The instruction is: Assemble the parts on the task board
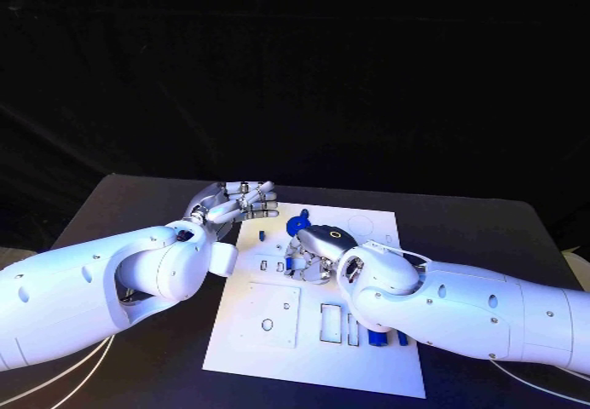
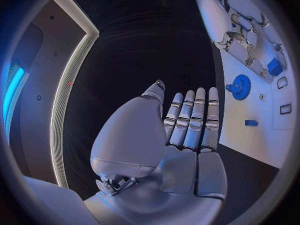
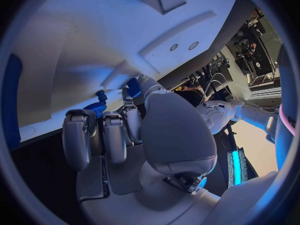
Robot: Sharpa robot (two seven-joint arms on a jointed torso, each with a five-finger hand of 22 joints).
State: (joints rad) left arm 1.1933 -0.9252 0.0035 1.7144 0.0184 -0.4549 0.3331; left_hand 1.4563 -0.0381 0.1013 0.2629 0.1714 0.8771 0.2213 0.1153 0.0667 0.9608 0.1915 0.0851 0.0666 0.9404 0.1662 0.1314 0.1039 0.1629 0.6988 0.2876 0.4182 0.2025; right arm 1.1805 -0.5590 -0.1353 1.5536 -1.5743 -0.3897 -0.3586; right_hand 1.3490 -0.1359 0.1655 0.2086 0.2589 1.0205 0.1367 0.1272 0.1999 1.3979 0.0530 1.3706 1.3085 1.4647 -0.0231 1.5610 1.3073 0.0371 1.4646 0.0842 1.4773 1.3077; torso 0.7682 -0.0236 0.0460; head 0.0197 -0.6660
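Gear-work: right robot hand [image 1: 317, 244] is curling over a small blue block [image 1: 299, 225] mid-board, grip unclear, while left robot hand [image 1: 234, 203] is hovering flat-fingered, empty, beyond the task board's [image 1: 258, 341] far-left corner.

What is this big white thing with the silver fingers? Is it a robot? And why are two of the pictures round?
Yes, it is a robot with two white arms, each ending in a silver hand. The square picture comes from a camera on its head, looking down at a black table. The round ones come from small cameras on its wrists, looking past each hand, and their lenses bend everything. On the table lies a white task board with cut-out holes and small blue parts. The right hand reaches over the board by a small blue block; whether it holds the block, I cannot tell. The left hand is beside the board, fingers straight, holding nothing.
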